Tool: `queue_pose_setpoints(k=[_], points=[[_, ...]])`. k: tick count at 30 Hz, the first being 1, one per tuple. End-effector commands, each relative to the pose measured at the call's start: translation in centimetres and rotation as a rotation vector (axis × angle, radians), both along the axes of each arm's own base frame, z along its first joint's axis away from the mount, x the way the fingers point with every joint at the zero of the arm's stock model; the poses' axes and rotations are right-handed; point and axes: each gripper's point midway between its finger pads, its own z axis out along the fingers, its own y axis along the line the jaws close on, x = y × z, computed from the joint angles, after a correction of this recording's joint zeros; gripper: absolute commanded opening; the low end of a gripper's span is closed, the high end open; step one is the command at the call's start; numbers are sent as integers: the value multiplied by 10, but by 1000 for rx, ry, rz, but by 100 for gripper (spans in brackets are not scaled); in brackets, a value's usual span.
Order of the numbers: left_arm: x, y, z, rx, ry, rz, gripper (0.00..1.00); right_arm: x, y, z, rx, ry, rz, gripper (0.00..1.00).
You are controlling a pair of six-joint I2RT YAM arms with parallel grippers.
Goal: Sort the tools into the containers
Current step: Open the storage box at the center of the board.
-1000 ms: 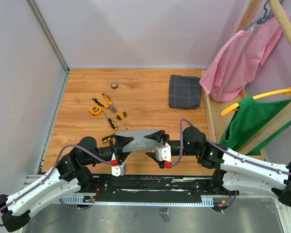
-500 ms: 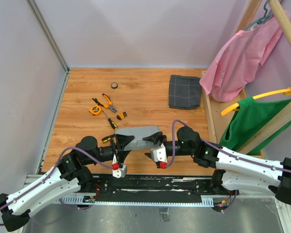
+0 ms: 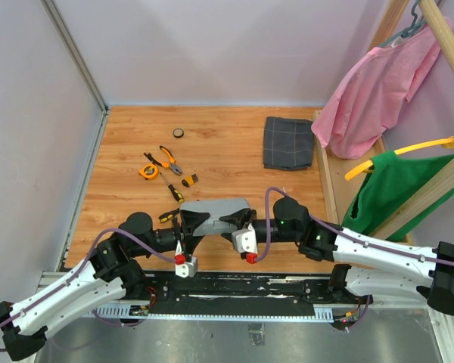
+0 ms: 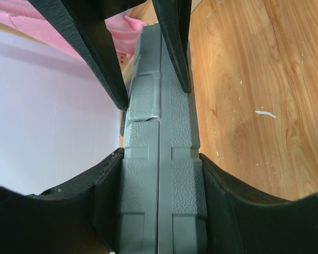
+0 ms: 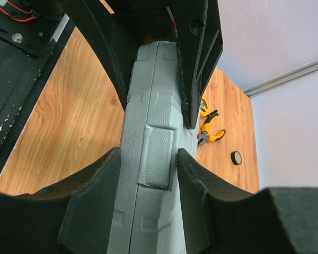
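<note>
Currently: grey tool case (image 3: 216, 209) is closed, with its seam shut and a latch folded over it in both wrist views.

Left gripper (image 3: 192, 221) is at the case's left end. Its fingers (image 4: 108, 190) are pressed onto the two broad faces, and the seamed edge runs between them.

Right gripper (image 3: 239, 220) is at the case's right end, still closing around it. Its pads (image 5: 103, 180) are on either side of the latch. The two grippers' fingertips sit close together along the case.

I cannot tell whether the case rests on the table (image 3: 234, 170) or is lifted.

Loose tools, all beyond the case's left half:
- one screwdriver (image 3: 166, 215) just beside its left end
- another screwdriver (image 3: 173, 192) near
- bit holder (image 3: 189, 180), tape measure (image 3: 147, 172) and pliers (image 3: 166, 159) farther out

Folded cloth (image 3: 289, 142) is well beyond the case's right end.
</note>
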Motion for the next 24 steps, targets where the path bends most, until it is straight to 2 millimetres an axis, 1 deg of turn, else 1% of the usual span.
queue_pose_setpoints(k=[1, 8, 13, 17, 20, 24], points=[[3, -4, 41, -120, -97, 1, 0, -23, 6, 7, 22, -2, 87, 44], [5, -3, 42, -125, -107, 11, 0, -27, 3, 7, 14, 44, 89, 36], [5, -2, 43, -127, -120, 14, 0, -22, 1, 1, -17, 111, 29, 34], [6, -1, 46, -126, -146, 15, 0, -19, 0, -4, -60, 224, -31, 35], [9, 1, 49, -133, -161, 33, 0, -24, -1, -12, -109, 317, -48, 35], [13, 3, 54, -151, -180, 60, 0, -32, -2, -20, -153, 417, -46, 30]])
